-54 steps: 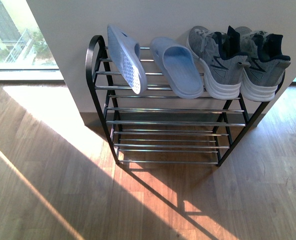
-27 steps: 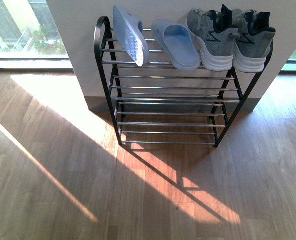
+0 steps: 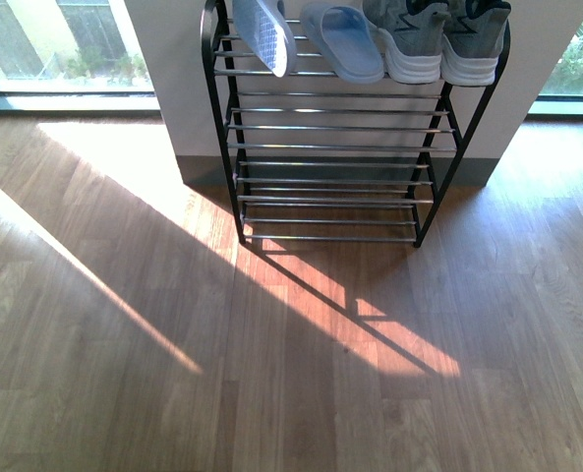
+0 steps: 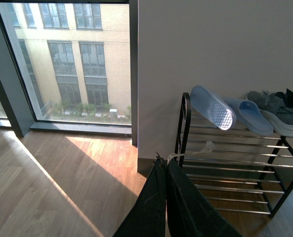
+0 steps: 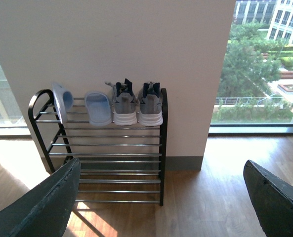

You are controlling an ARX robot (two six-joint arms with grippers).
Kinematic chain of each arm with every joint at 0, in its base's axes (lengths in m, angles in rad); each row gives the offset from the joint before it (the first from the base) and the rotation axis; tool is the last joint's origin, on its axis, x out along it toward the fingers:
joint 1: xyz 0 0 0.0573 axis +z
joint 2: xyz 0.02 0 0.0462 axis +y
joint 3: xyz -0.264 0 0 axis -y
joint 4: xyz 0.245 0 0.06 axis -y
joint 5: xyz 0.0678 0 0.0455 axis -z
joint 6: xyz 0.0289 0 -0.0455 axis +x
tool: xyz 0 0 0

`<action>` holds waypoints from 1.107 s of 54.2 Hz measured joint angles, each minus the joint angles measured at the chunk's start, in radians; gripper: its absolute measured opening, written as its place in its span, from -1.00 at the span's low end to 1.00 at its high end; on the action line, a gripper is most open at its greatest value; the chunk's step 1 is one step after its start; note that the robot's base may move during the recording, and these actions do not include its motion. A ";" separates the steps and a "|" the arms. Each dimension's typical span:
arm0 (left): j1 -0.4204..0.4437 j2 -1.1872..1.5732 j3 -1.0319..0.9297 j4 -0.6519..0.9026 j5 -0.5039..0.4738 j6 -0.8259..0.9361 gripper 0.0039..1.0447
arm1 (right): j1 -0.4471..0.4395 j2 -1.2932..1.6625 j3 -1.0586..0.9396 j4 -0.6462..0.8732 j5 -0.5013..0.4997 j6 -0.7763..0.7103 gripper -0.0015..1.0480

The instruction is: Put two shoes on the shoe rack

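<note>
Our left claw (image 4: 166, 163) is pressed together, the right (image 5: 161, 197) spread wide — both empty. All four shoes — slides (image 5: 98, 107) and sneakers (image 5: 137, 103) — sit on the rack's (image 5: 163, 148) top tier. We judge the placing done; next calls only for standing clear.

rack (image 3: 234, 147) black, silver rods | slides (image 3: 342, 39) pale blue | sneakers (image 5: 137, 103) grey, white soles, seemingly navy collars

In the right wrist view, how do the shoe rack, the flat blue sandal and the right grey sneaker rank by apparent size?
1. shoe rack, by far the largest.
2. and 3. flat blue sandal and right grey sneaker: they look about alike, so I leave them unranked.
</note>
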 joint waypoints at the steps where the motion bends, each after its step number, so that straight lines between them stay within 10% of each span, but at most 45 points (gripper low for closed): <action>1: 0.000 -0.006 0.000 -0.006 0.000 0.000 -0.98 | 0.000 0.000 0.000 0.000 0.000 0.000 0.82; 39: 0.001 -0.164 0.000 -0.183 0.000 0.000 -0.98 | 0.001 0.000 0.000 0.000 -0.001 0.000 0.82; 60: 0.001 -0.164 0.000 -0.183 0.000 0.001 0.33 | 0.001 0.000 0.000 0.000 -0.001 0.000 0.82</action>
